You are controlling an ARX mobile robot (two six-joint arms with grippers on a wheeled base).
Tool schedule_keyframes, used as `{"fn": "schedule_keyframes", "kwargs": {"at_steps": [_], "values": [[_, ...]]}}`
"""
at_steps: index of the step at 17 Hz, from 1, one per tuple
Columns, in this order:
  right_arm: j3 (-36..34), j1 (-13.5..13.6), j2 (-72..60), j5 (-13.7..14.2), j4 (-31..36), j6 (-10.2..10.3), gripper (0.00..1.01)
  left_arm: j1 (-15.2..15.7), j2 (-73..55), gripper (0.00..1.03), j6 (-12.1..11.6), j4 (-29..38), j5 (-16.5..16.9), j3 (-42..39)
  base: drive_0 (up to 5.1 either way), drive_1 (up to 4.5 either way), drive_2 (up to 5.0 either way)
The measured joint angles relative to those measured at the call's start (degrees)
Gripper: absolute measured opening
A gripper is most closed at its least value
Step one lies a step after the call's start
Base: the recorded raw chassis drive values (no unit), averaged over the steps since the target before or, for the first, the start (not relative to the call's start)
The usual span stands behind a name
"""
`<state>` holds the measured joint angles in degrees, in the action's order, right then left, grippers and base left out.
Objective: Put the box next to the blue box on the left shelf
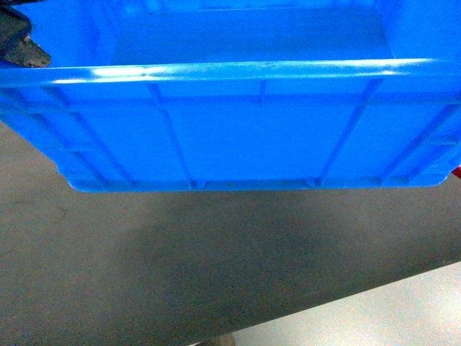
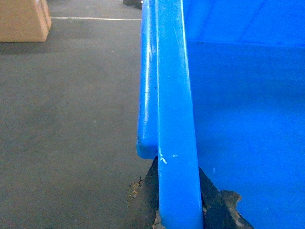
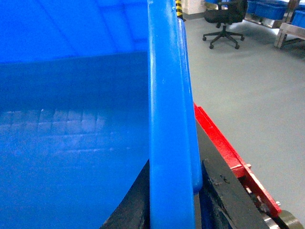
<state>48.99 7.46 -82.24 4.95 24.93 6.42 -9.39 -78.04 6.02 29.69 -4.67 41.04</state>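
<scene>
The box [image 1: 238,137], a large bright-blue open-topped crate, is seen held up above a grey surface [image 1: 216,267], with its ribbed near wall and thick rim filling the upper half of the head view and a shadow cast on the surface beneath it. In the left wrist view, the left pincer [image 2: 180,205] is closed on the box's rim, with one dark worn finger [image 2: 145,200] on the outer side and the other on the inner side. In the right wrist view, the right pincer [image 3: 174,200] is likewise clamped on the opposite rim, one finger inside the box and one outside. A red frame [image 3: 228,157] is seen just beside the box's right wall. A cardboard carton [image 2: 24,19] stands on the grey surface well to the left. An office chair [image 3: 224,21] and further blue crates [image 3: 267,7] are seen in the distance on the right.
</scene>
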Motion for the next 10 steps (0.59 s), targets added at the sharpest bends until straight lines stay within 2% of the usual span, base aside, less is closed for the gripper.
{"fn": "schedule_keyframes", "kwargs": {"at_steps": [10], "values": [[0.00, 0.00, 0.00, 0.00, 0.00, -0.02, 0.20, 0.00, 0.00, 0.08, 0.02, 0.00, 0.00, 0.00, -1.5, -1.46, -1.5]]}}
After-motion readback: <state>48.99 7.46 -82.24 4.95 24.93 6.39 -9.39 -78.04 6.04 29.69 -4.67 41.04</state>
